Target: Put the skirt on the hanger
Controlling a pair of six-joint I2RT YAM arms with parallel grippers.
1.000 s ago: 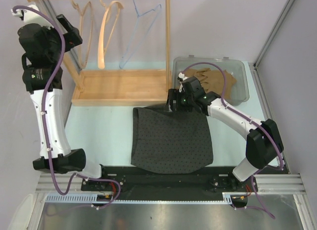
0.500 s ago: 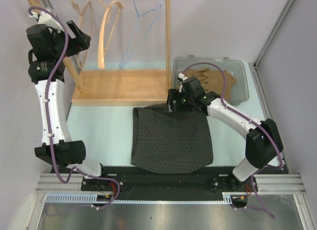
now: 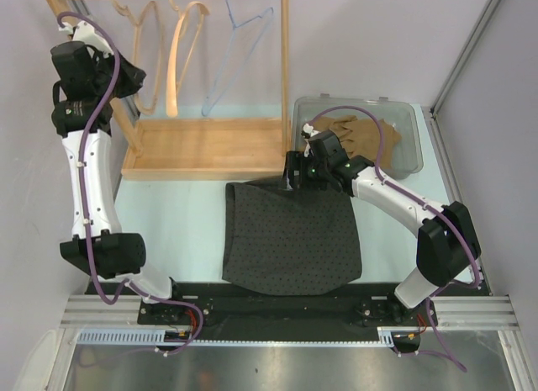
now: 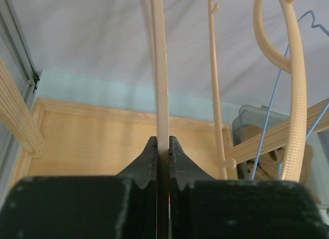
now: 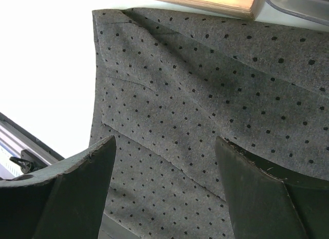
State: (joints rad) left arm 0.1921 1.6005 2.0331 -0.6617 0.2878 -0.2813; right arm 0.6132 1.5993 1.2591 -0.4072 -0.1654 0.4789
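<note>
A dark grey dotted skirt (image 3: 290, 235) lies flat on the table in front of the rack. My right gripper (image 3: 296, 174) hovers over its far edge. In the right wrist view the right gripper (image 5: 164, 140) stands open above the skirt (image 5: 205, 95), nothing between its fingers. High at the back left, my left gripper (image 3: 139, 71) reaches the leftmost cream hanger (image 3: 153, 55) hanging on the rack. Seen from the left wrist, the left gripper (image 4: 162, 142) is shut on that hanger's thin arm (image 4: 160, 69).
A second cream hanger (image 3: 181, 63) and a blue wire hanger (image 3: 235, 55) hang beside the gripped one. The wooden rack's base tray (image 3: 206, 147) sits behind the skirt. A clear bin (image 3: 403, 113) holding tan cloth (image 3: 357, 134) stands at the back right.
My left arm swung right toward the rack and its gripper closed on the leftmost hanger. The right arm and the skirt have not moved.
</note>
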